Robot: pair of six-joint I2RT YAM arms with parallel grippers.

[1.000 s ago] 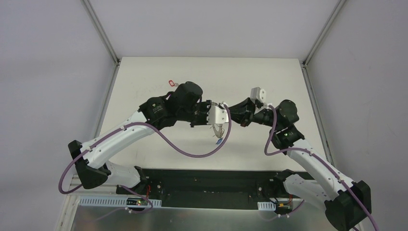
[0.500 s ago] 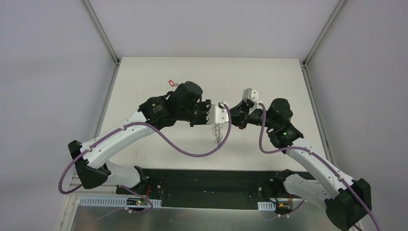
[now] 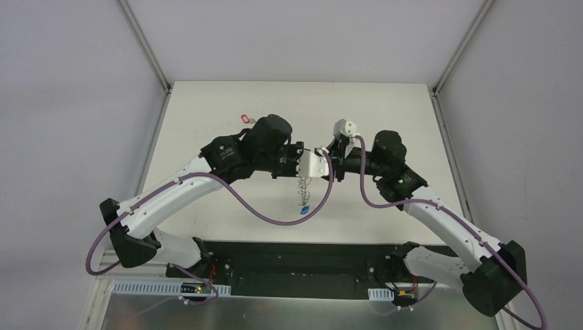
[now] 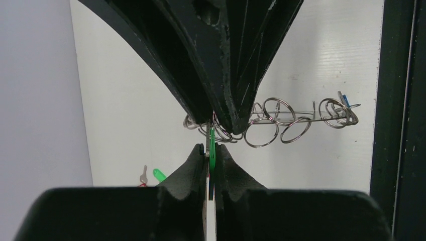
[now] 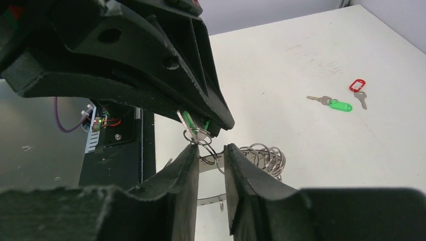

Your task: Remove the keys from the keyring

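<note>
Nearest the arm bases, the keyring hangs in the air above the table, just below the spot where the two grippers meet over the middle of the table. It is seen almost edge-on, a thin grey band with many small wire rings bunched along it. A blue tag dangles at its lowest end. It touches nothing on the table.

Just above it, the left gripper reaches in from the left. Its jaws are pressed tight on the held key, and the green plastic tag and a sliver of silver metal stick out from between the tips. The keyring hangs from this grip.

The right gripper comes in from the right, tip to tip with the left one. Its fingers stand a little apart, with a narrow gap between them. One wire loop, linked to the held key, sits right at the mouth of that gap. Whether the fingers touch the loop cannot be told, and they are not clamped on it.

Farther back, toward the far left of the table, two keys lie flat, well apart from the ring. The loose green key points its silver blade toward the arm bases. The loose red key lies just beside it on the far side, the two close together but not touching.
</note>
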